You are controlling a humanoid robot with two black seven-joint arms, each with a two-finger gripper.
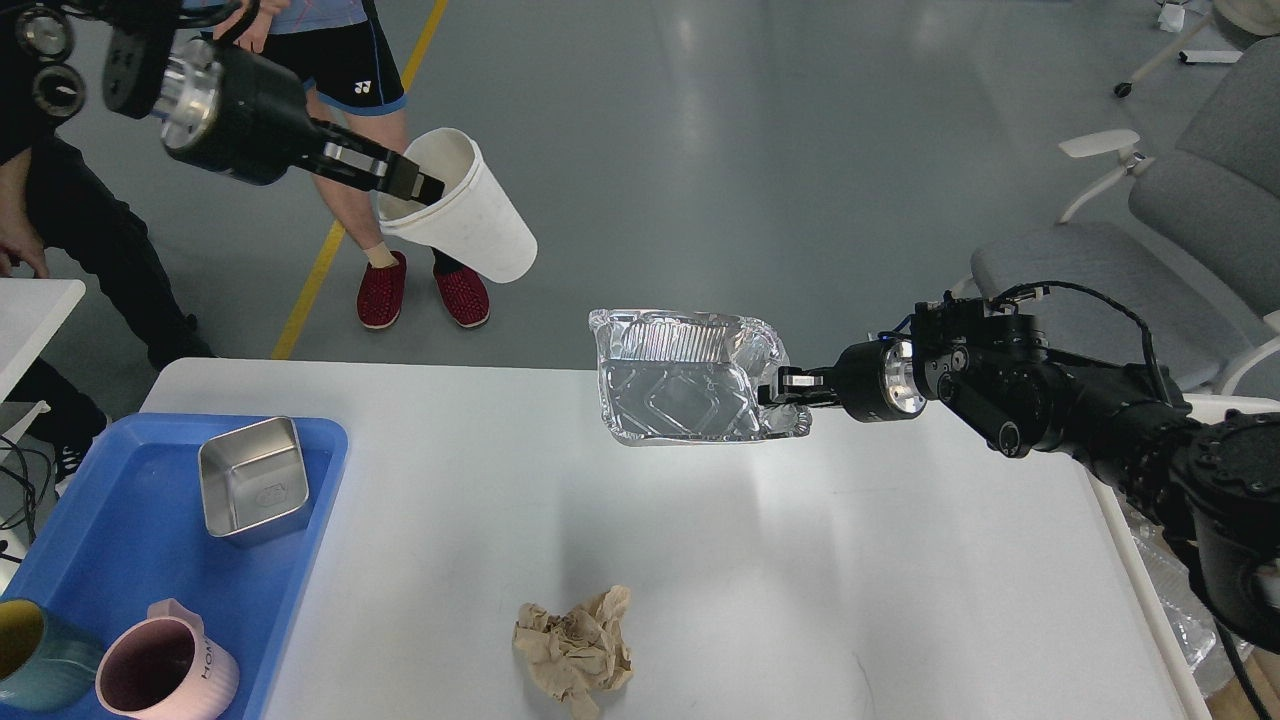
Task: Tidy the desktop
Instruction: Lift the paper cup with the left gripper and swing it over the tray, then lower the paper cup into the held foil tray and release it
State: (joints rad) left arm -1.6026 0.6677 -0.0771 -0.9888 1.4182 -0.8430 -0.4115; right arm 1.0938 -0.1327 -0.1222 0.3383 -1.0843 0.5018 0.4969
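The left fingers [415, 187] pinch a white cup [465, 210]; the right fingers [778, 390] pinch a foil tray [680, 390] above the table [800, 580].
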